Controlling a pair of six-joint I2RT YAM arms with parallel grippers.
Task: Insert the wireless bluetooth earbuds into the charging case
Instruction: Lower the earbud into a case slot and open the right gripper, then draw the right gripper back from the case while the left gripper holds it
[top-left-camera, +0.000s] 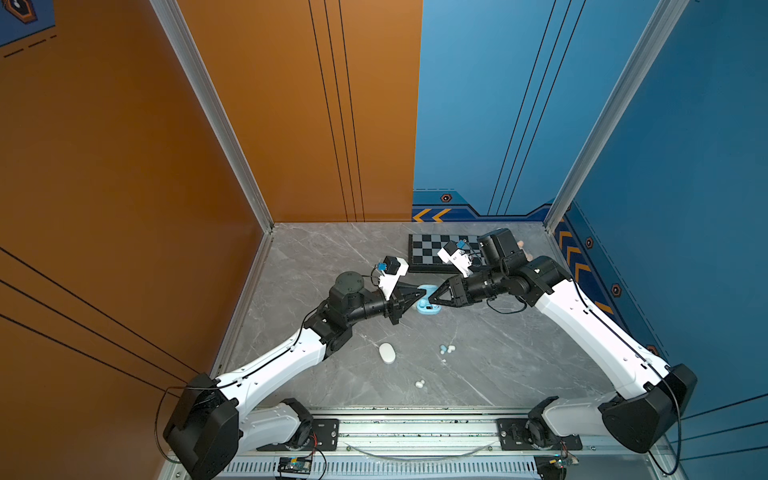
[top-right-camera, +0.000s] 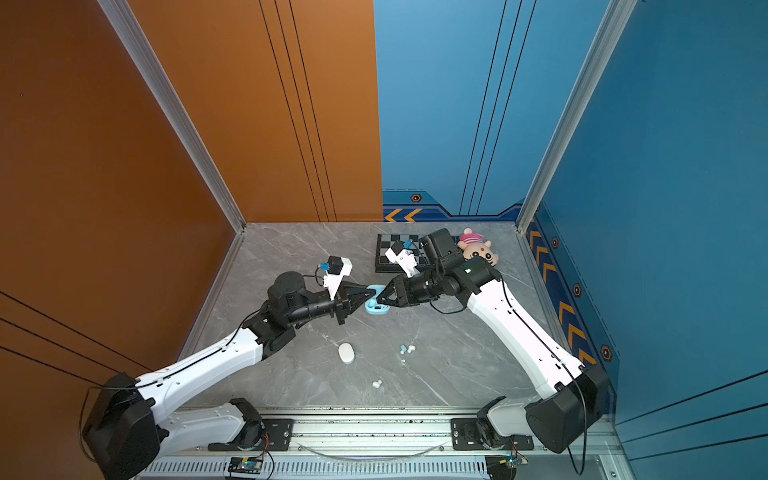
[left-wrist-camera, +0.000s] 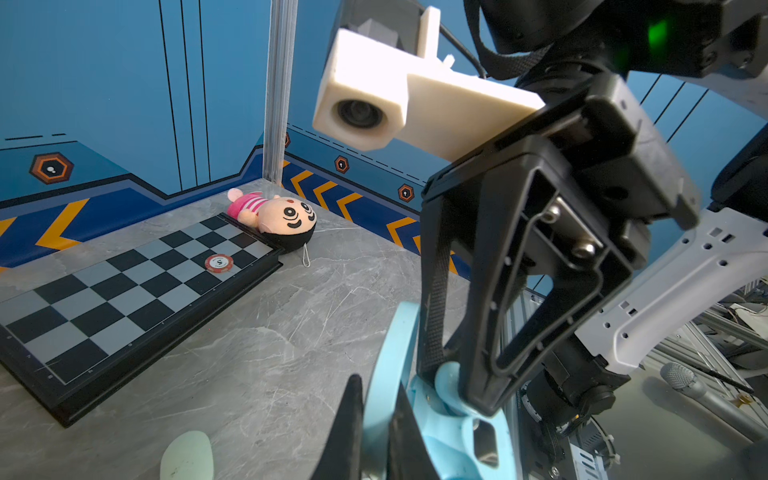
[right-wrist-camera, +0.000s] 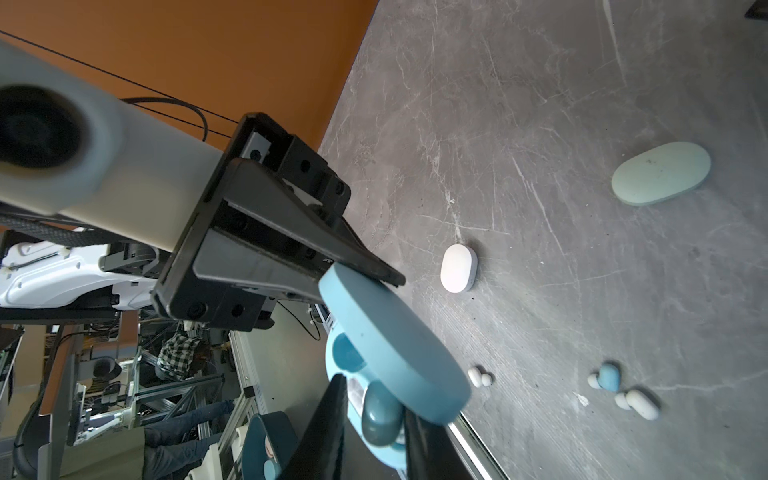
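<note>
The light blue charging case is held open in the air above the table. My left gripper is shut on its raised lid. My right gripper reaches in from the other side, jaws slightly apart around a blue earbud that sits in the case's socket; a gap shows beside one finger. Loose on the table lie a second blue earbud with pale earbuds and a white pair.
A shut white case lies nearer the front. A shut mint case lies close by. A chessboard with a chip and a plush doll sit at the back right.
</note>
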